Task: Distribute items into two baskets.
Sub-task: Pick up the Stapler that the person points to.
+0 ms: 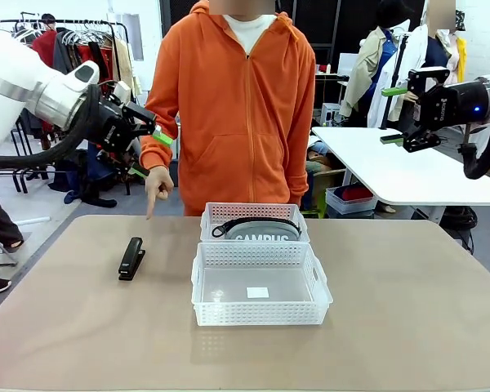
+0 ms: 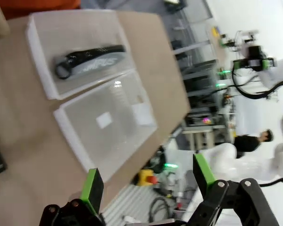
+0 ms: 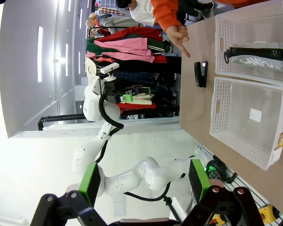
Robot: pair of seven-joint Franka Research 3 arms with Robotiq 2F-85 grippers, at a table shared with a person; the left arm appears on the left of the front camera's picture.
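Empty translucent white lattice basket (image 1: 261,313) nearest; grey CAMPUS pencil case (image 1: 257,230) in its twin (image 1: 216,214). Small black stapler (image 1: 131,258) below wide-open, empty left gripper (image 1: 151,155), right gripper (image 1: 392,115) likewise. Could clip person's pointing hand (image 1: 158,186) reaching down.

A clothes rack (image 1: 65,45) stands back left, a white table (image 1: 412,173) back right.

Two baskets (image 1: 261,314) (image 1: 254,211), one stapler (image 1: 131,258), one pencil case (image 1: 261,232), two grippers (image 1: 151,155) (image 1: 392,116), one pointing hand (image 1: 158,184)
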